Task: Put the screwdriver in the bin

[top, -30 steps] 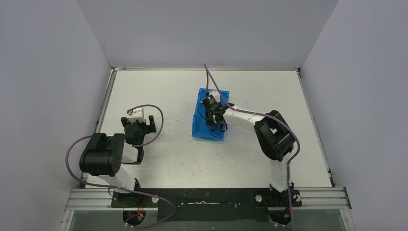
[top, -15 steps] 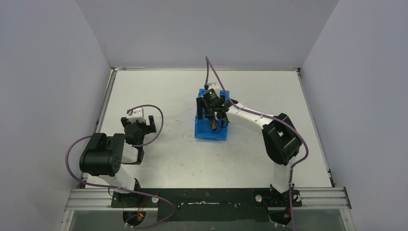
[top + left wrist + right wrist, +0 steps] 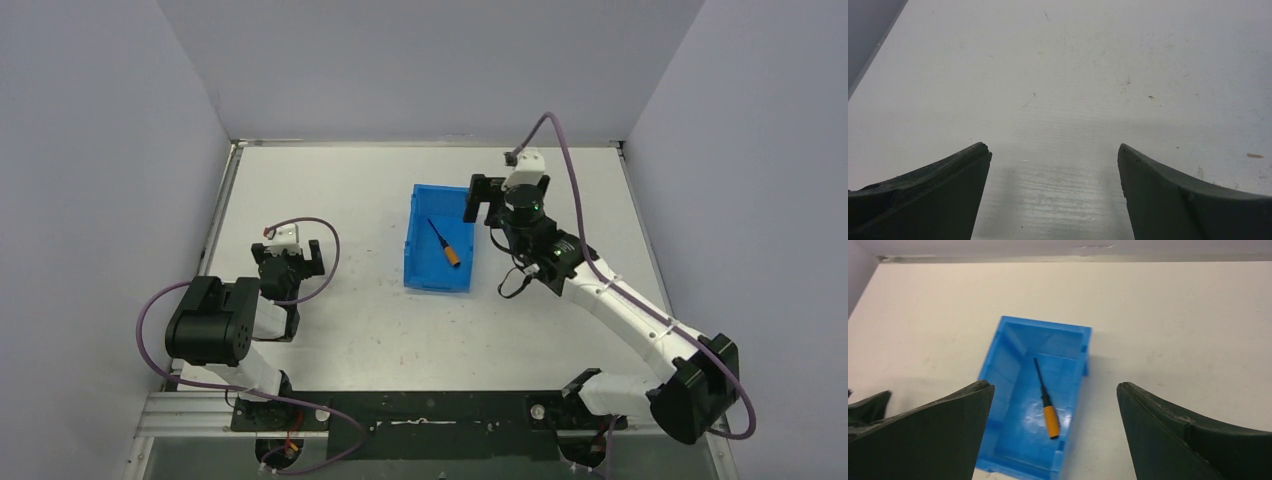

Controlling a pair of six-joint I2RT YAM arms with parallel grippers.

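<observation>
Screwdriver (image 3: 1044, 397) spot: flat on the floor of the bin (image 3: 998, 365), below and ahead of your right claw (image 3: 1054, 386).
Bin risk: that claw hangs near its wall, so a low swing could knock it over.
Right claw: wide, holding nothing.
Left claw (image 3: 1054, 147): wide, empty, bin well off to its right.
Screwdriver look: thin black shaft, short orange handle.

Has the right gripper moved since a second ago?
Yes: the right gripper has moved out of the bin to its right, leaving the screwdriver inside.

Glossy, seemingly plastic blue bin (image 3: 1004, 365)
</observation>
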